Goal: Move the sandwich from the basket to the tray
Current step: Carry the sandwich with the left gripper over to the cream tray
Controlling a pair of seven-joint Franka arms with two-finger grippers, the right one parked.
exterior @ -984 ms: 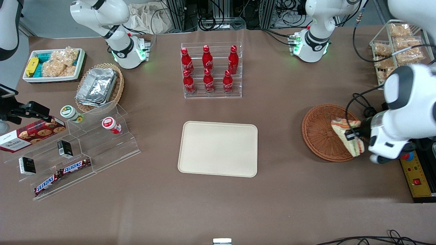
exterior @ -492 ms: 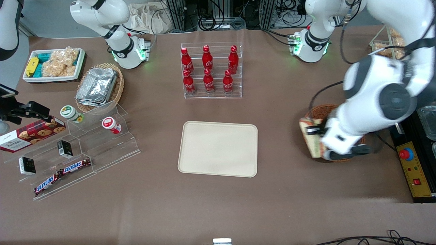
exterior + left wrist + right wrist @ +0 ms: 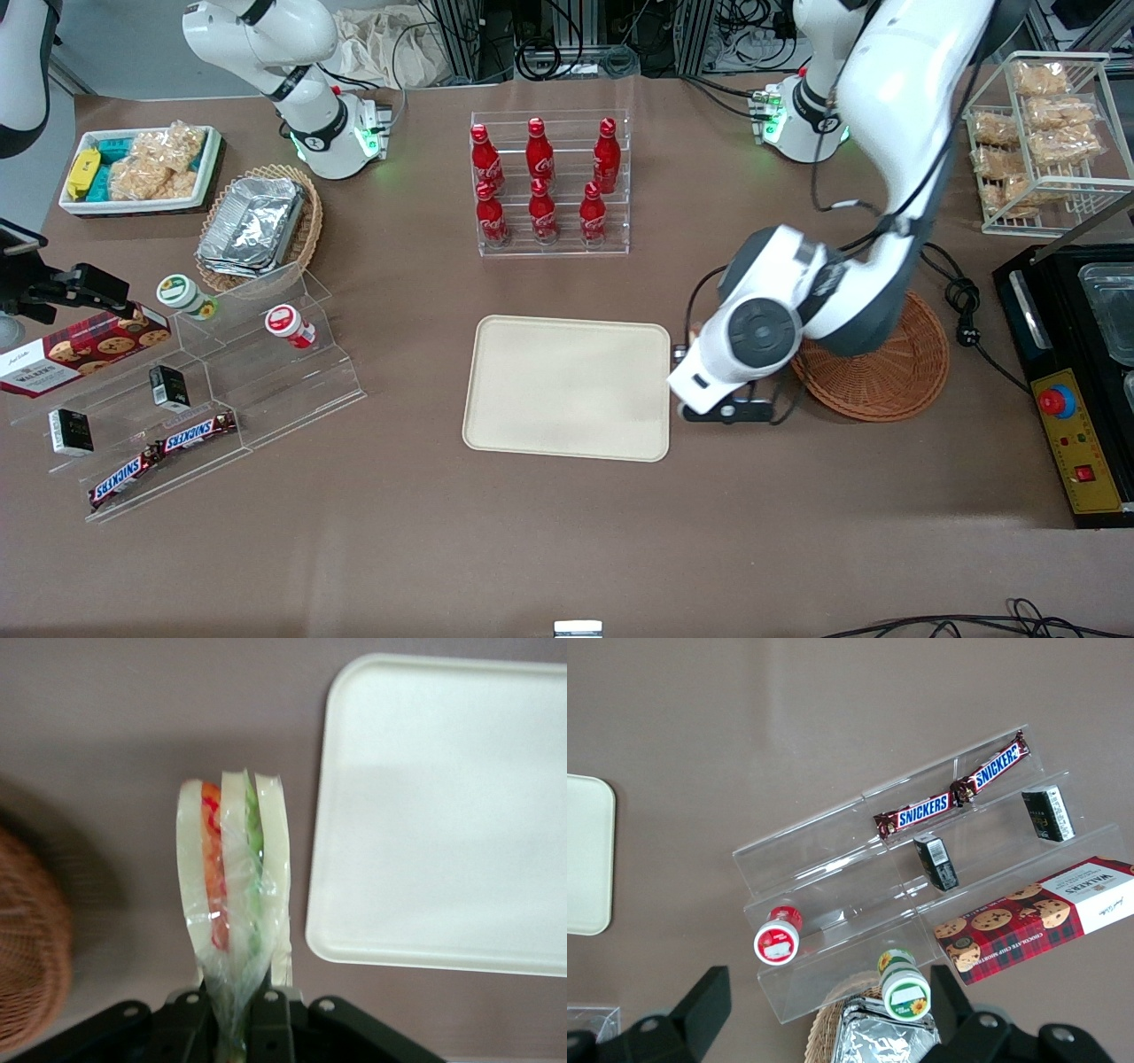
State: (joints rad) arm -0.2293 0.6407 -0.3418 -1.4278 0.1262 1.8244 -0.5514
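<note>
The sandwich (image 3: 232, 877), a clear-wrapped wedge of pale bread with orange-red and green layers, hangs above the bare brown table between the basket (image 3: 27, 948) and the tray (image 3: 443, 815). My left gripper (image 3: 232, 1014) is shut on its narrow wrapped end. In the front view the gripper (image 3: 684, 353) sits just off the tray's (image 3: 567, 387) short edge that faces the working arm's end, and the wrist hides the sandwich. The reddish-brown wicker basket (image 3: 895, 381) holds nothing that I can see.
A clear rack of red bottles (image 3: 549, 182) stands farther from the front camera than the tray. A stepped acrylic shelf with snacks (image 3: 204, 390) and a tan basket of foil containers (image 3: 257, 226) lie toward the parked arm's end. A black control box (image 3: 1076, 443) borders the working arm's end.
The left arm has swung from over the basket toward the tray, carrying the sandwich with it. The sandwich has left the basket and now hangs beside the tray's edge.
</note>
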